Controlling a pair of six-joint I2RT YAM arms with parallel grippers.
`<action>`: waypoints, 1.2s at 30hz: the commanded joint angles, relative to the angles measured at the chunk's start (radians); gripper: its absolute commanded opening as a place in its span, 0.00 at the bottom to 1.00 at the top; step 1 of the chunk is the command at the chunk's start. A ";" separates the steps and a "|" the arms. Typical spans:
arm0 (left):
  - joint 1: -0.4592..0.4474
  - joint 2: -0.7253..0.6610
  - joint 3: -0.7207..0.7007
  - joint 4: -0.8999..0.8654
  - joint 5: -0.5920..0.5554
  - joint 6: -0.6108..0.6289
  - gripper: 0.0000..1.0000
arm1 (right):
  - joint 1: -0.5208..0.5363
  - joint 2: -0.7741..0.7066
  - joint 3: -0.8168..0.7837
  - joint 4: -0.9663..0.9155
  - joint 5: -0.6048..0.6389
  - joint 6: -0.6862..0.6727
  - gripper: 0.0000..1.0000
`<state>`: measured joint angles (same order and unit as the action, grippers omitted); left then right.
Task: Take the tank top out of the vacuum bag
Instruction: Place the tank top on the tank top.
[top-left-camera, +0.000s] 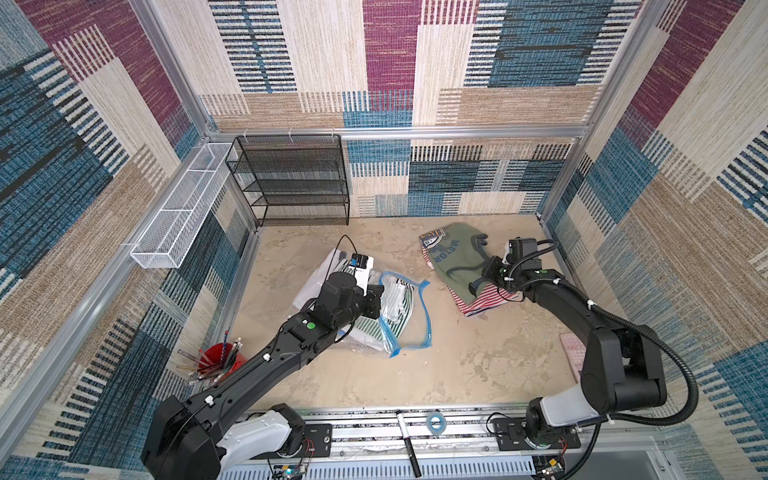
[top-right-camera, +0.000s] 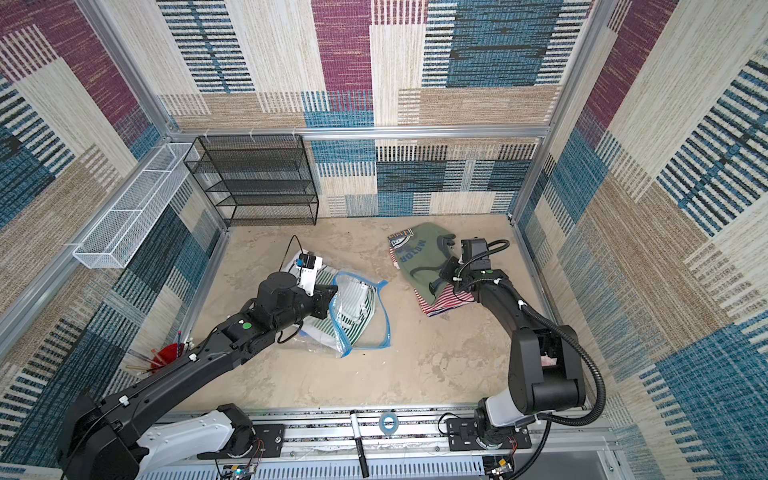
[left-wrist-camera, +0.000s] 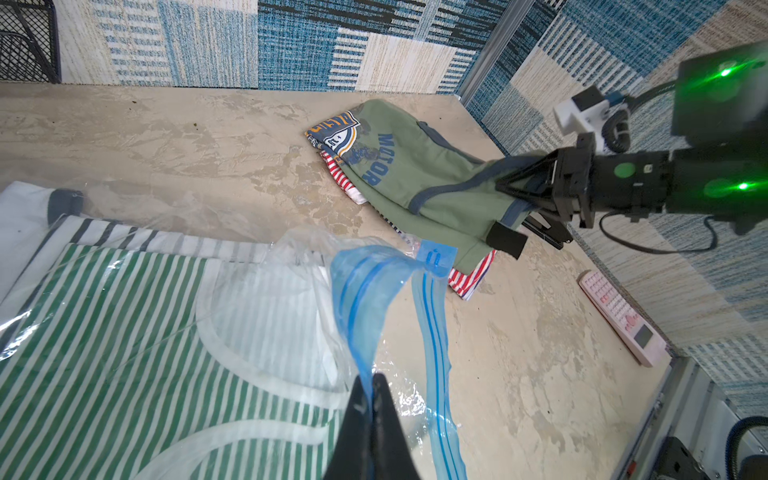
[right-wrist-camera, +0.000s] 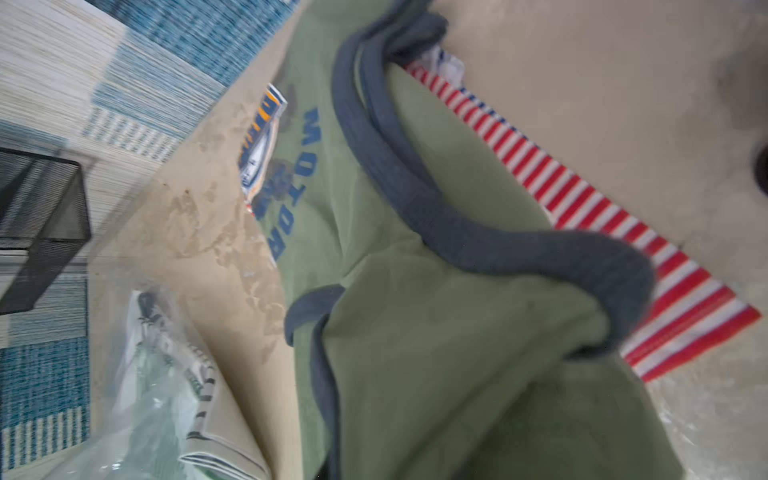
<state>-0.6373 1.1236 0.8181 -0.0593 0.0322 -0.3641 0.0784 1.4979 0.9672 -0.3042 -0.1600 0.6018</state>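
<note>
Shows the vacuum bag (top-left-camera: 409, 322) crumpled on the beige table (top-left-camera: 415, 374) at mid-frame in both top views, its blue zip strip (left-wrist-camera: 361, 299) curling upward. Has the left gripper (left-wrist-camera: 372, 384) pinched fully together on that strip, low in the left wrist view. Shows a green-and-white striped garment (left-wrist-camera: 124, 332) under the clear plastic. Puts the olive tank top (top-left-camera: 455, 259) outside the bag, well apart at right of centre, draped over a red-and-white striped garment (top-left-camera: 490, 301). Finds the right gripper (left-wrist-camera: 503, 212) nearly closed on the tank top's navy-trimmed edge, with the fabric raised toward it. Places a pink remote (left-wrist-camera: 619, 316) at the table's right edge.
</note>
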 joint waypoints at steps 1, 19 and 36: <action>0.001 -0.015 -0.004 0.013 0.009 -0.005 0.00 | 0.001 -0.001 -0.039 0.072 0.058 0.019 0.13; 0.001 -0.058 0.033 -0.135 -0.004 -0.002 0.00 | 0.006 -0.161 -0.005 -0.059 0.226 -0.166 0.85; 0.001 -0.088 0.008 -0.162 -0.004 -0.017 0.00 | 0.291 0.036 0.039 -0.137 0.210 -0.420 0.78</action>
<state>-0.6373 1.0389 0.8349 -0.2409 0.0288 -0.3676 0.3557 1.5108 1.0134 -0.4332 0.0162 0.2146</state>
